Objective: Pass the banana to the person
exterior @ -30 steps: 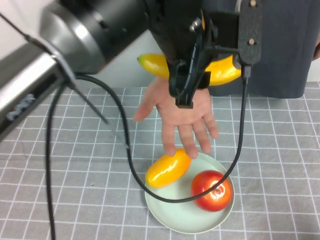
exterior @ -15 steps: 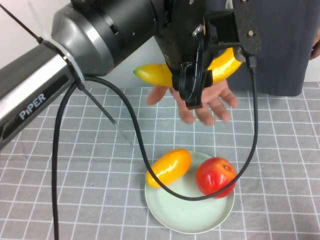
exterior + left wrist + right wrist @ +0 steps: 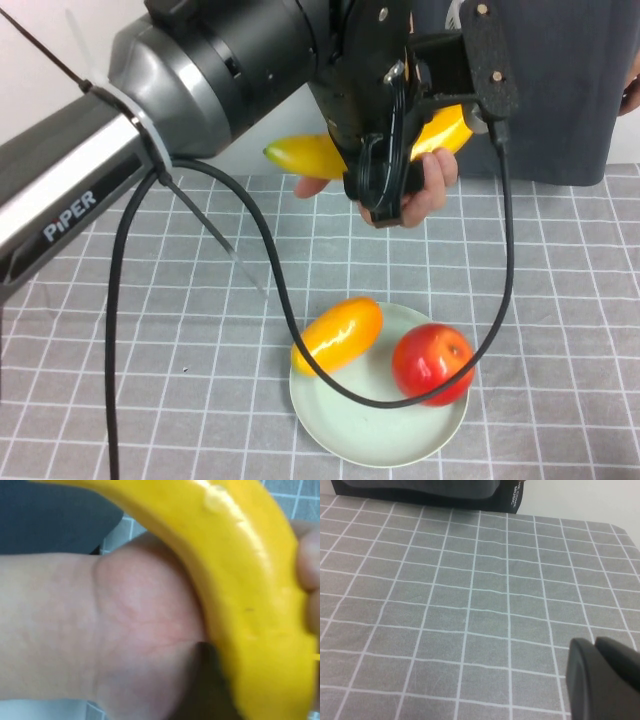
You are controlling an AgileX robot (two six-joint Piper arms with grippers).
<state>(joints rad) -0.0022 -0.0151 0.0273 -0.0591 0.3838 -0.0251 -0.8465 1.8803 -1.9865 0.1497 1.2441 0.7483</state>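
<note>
The left gripper (image 3: 385, 160) hangs high above the far edge of the table and it is around the middle of the banana (image 3: 305, 155). One tapered yellow end comes out on the gripper's left side, and the other end comes out on its right side, in front of the dark shirt of the person (image 3: 560, 90). Directly under the gripper, the person's hand (image 3: 425, 185) is closed from below around the fruit; in the left wrist view the palm (image 3: 140, 625) lies against the banana (image 3: 250, 595) and a fingertip (image 3: 307, 560) wraps over its edge. Whether the fingers of the gripper have begun to loosen is not clear to me, because the arm's own body covers them in the high view, but the banana seems to be held by both sides at once.

Below the gripper and nearer to the robot, a pale green plate (image 3: 350, 440) stands on the checked cloth (image 3: 150, 400) with an orange-yellow oval fruit (image 3: 337, 335) and a red apple (image 3: 432, 362) on it. The apple has shifted a little.

The right gripper (image 3: 607, 680) is well to the right of all this, low over bare cloth, and its wrist view shows only a dark part of it, so I cannot tell its state.

I judge that the task is nearly finished: the banana is lifted and brought to the person, and the person has it in the hand. What is left is to release the grip fully and pull the arm away.
</note>
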